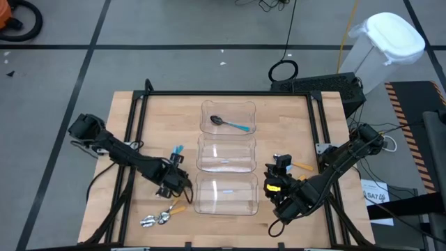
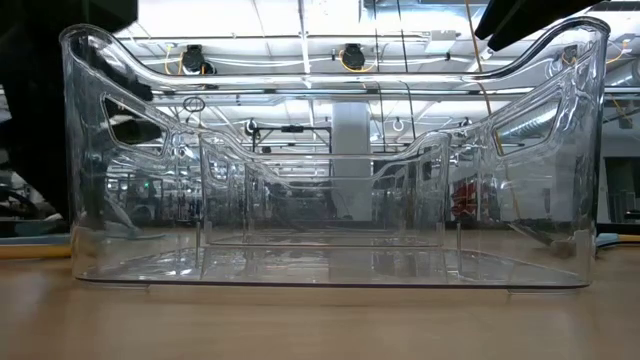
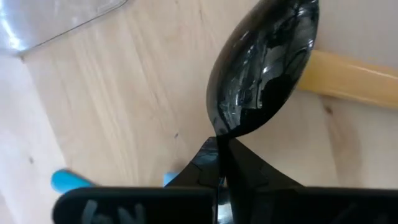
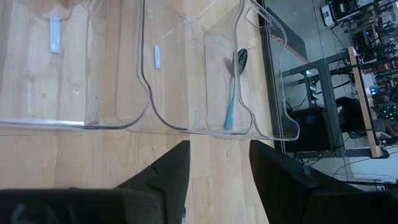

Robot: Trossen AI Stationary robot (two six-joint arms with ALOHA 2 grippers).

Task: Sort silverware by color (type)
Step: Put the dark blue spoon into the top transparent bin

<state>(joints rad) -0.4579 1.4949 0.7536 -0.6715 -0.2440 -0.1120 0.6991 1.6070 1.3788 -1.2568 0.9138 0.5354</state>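
Note:
My left gripper (image 1: 175, 184) is just left of the nearest clear bin (image 1: 226, 195), shut on a spoon with a dark shiny bowl (image 3: 264, 68). A light-blue handle (image 1: 176, 150) lies on the table just beyond it, and light-blue pieces (image 3: 68, 180) show beside the fingers. An orange handle (image 1: 178, 208) (image 3: 354, 78) lies past the bowl, and shiny silver spoons (image 1: 156, 220) lie near the front edge. A dark-bowled, blue-handled spoon (image 1: 230, 124) (image 4: 233, 93) lies in the far bin (image 1: 228, 116). My right gripper (image 1: 270, 184) (image 4: 217, 168) is open and empty, right of the bins. My left gripper pinches the dark spoon at the narrow neck (image 3: 217, 140) just below its bowl, between its two fingertips. The bowl sticks out past the fingertips, over the wood. The fingers hide the handle. Whether the spoon is lifted clear of the table, I cannot tell.
Three clear bins stand in a row down the table's middle; the middle bin (image 1: 226, 155) and the nearest hold no spoon. An orange-handled spoon (image 1: 302, 166) lies right of the bins beside my right arm. The low view looks through the nearest bin's wall (image 2: 330, 200).

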